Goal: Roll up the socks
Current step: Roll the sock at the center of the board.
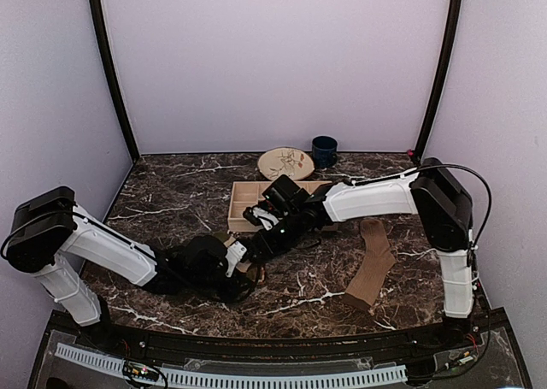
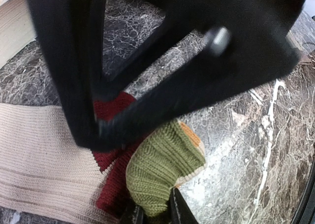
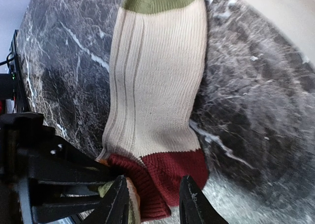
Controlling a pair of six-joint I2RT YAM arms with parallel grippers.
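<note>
Progress at inspection: early stage, judged from the lie of the cloth. Found striped sock (image 3: pixel 155 86) near the middle of the worktop (image 1: pixel 171 201), beneath both arms, most of its cream length flat and unrolled, green band at the far end. Only the near end worked: green toe part folded over onto the maroon band, one turn at best, and loose. Noted left hand (image 2: pixel 155 210) closed down to a narrow gap, pinching that green fold between its fingertips. Noted right hand (image 3: pixel 152 204) part-open, fingers standing either side of the maroon band, just beside the left hand, no clamp on the cloth evident. Also on the worktop, tan sock (image 1: pixel 372 263), well apart to the right, flat at full length, untouched, not rolled. No sight of a third sock in any view; cannot say where or in what state. At the back of the worktop, tray (image 1: pixel 233 208), plate (image 1: pixel 278 168) and blue cup (image 1: pixel 324 150); no rolled sock seen there. Outstanding, by judgement: carrying the fold along the whole cream length to the far green band, securing the roll, then the same for the tan sock and any other. Risk of the loose first turn springing open if released.
</note>
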